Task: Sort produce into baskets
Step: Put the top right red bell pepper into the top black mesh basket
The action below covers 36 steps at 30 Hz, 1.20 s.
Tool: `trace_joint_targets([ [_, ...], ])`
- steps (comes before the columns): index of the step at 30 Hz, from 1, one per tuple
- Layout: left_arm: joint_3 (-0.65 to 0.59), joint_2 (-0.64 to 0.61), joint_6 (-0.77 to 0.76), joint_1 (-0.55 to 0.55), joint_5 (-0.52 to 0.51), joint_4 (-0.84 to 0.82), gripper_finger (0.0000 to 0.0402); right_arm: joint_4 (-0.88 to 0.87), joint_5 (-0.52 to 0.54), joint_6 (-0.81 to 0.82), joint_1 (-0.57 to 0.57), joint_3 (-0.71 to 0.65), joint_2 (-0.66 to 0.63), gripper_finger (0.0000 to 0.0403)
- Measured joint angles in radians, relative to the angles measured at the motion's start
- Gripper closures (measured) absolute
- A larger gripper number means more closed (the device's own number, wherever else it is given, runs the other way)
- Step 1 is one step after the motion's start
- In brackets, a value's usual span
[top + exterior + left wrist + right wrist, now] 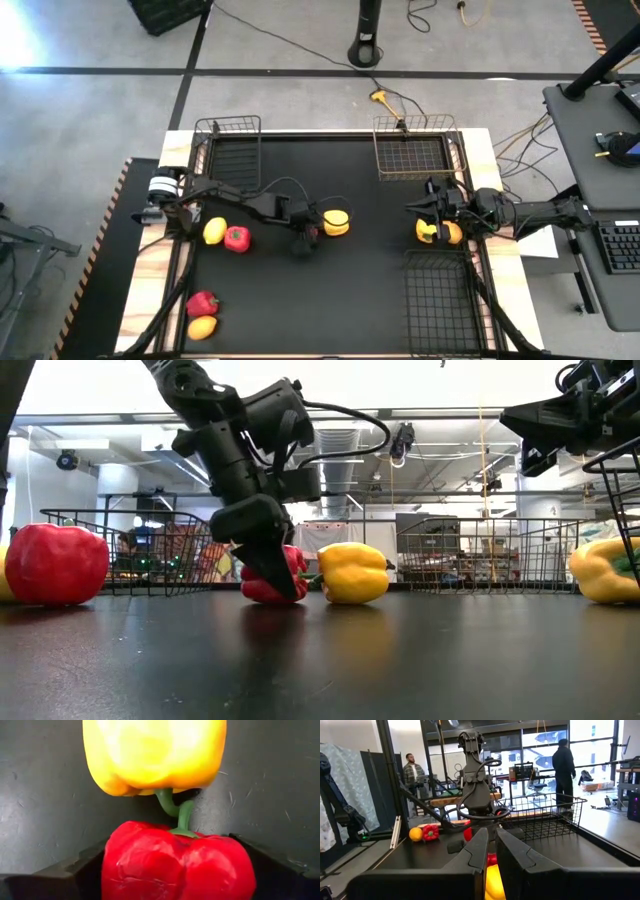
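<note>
My left gripper (305, 240) is down at the table's middle, shut on a red bell pepper (177, 865), which also shows in the low view (290, 575). A yellow bell pepper (337, 222) lies right beside it, and their green stems meet. My right gripper (422, 212) is shut and empty, raised above a yellow pepper (428, 233) and an orange-yellow fruit (453, 233) at the right. At the left lie a fruit (214, 231), a red pepper (237, 239), another red pepper (203, 302) and a fruit (203, 327). My left gripper pinches the red pepper's two opposite sides (112, 870) between its two fingers. The fingers come from above, slanting down. The pepper lies on its side on the table, its stem (184, 817) pointing at the yellow pepper.
A black wire basket (232, 150) stands at the far left, a tan wire basket (415, 152) at the far right, and another black wire basket (440, 300) at the near right. People stand in the room beyond the table.
</note>
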Motion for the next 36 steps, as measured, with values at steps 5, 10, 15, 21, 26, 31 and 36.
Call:
trace_joint_targets([
  [5,-0.001,-0.014,-0.009,0.000,-0.001,-0.001,0.0085,0.000,0.000,0.000,0.000,0.000,0.000,0.0374],
  [10,-0.001,-0.062,-0.011,0.000,-0.045,-0.033,0.0101,0.000,0.000,0.000,0.000,0.000,0.000,0.0374],
  [15,-0.001,-0.166,-0.009,-0.001,-0.132,-0.115,0.0109,0.000,0.000,0.000,0.000,0.000,0.000,0.0374],
  [21,-0.001,-0.364,-0.059,0.026,-0.344,-0.295,0.0110,0.000,0.000,0.000,0.000,0.000,0.000,0.0374],
  [26,-0.003,-0.525,-0.223,0.171,-0.452,-0.504,0.0110,-0.001,0.000,0.000,0.000,0.000,0.000,0.0374],
  [31,-0.003,-0.613,-0.371,0.394,-0.464,-0.564,0.0111,-0.001,0.000,0.000,0.000,0.000,0.000,0.0374],
  [36,-0.017,-0.576,-0.436,0.622,-0.326,-0.673,0.0111,0.000,0.000,0.000,0.000,0.000,0.000,0.0374],
])
